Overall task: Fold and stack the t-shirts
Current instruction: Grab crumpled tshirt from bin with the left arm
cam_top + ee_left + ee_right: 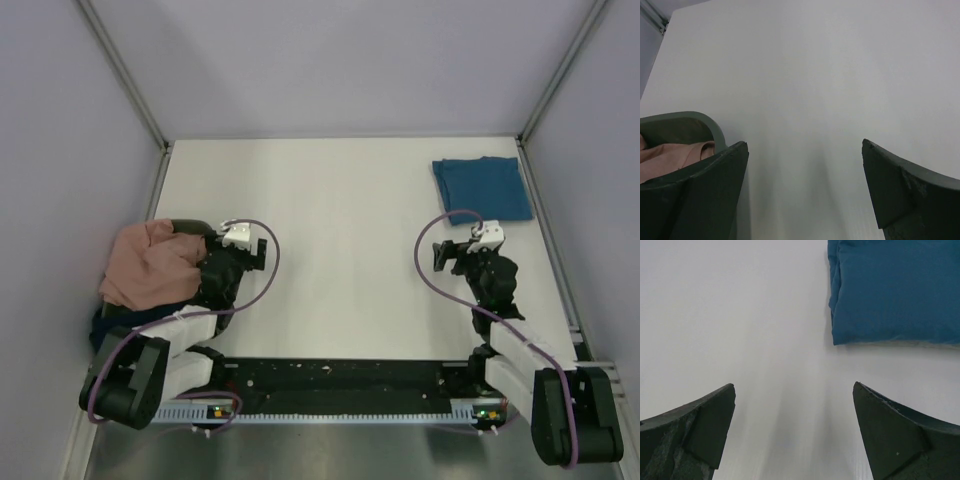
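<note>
Blue t-shirt (482,188): folded flat at the far right corner of the table (340,200), long side running left to right, ahead of my right gripper (794,386), which is spread wide and empty. Pink t-shirt (150,262): crumpled heap in the green bin (700,119) at the left edge, navy t-shirt (103,325) showing beneath. Left gripper (804,145): wide, empty, beside the bin's rim.

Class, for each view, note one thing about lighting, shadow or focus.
Top external: even, soft light; the teal t-shirt casts hardly any shadow. Left wrist: the left gripper dark against a nearly washed-out table. Right wrist: t-shirt sharp, faint streaky sheen on the table.
</note>
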Robot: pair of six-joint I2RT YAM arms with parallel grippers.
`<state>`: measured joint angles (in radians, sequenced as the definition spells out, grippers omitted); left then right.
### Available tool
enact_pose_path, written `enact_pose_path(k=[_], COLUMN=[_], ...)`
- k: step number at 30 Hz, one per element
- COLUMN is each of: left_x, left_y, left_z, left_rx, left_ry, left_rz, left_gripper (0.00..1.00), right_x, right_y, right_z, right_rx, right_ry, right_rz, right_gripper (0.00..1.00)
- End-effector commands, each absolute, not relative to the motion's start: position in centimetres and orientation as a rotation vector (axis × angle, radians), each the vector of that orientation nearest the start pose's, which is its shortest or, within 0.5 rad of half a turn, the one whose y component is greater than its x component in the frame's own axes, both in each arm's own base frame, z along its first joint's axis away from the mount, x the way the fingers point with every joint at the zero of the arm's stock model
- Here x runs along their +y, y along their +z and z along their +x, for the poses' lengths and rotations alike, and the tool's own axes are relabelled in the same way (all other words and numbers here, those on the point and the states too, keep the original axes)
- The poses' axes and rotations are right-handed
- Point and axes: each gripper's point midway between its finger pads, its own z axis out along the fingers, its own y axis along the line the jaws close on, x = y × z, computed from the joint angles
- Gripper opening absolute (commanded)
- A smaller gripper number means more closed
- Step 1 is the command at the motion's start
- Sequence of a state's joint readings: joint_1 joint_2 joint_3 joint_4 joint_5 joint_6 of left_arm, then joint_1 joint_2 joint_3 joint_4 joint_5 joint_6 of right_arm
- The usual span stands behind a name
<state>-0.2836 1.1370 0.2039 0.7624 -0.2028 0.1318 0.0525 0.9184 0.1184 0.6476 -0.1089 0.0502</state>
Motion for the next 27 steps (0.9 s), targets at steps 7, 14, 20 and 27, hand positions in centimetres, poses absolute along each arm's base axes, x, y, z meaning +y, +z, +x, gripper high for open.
enact_pose_path(k=[7,14,20,27], left_x=[-6.9,-0.7,7.8,15.8], left_y=[19.0,20.1,19.5,10.7], left_z=[33.7,34.0,30.2,26.9], left_rx=[1.529,1.926,2.225,2.776], left_ry=[-0.021,0.436,0.736,0.473], left_rz=[0.225,0.406,0.365,0.112], left_gripper=[0.99,0.79,0.93,0.98], right_x=[4.3,6.3,8.7,9.4], right_y=[13.3,20.6,23.9,25.1], right_z=[32.2,32.5,31.4,30.5], right_rx=[1.662,1.638,1.695,1.656], right_ry=[0.203,0.315,0.465,0.49], right_rz=[-0.066,-0.128,-0.181,-0.239], right_gripper=[0.99,0.99,0.99,0.99])
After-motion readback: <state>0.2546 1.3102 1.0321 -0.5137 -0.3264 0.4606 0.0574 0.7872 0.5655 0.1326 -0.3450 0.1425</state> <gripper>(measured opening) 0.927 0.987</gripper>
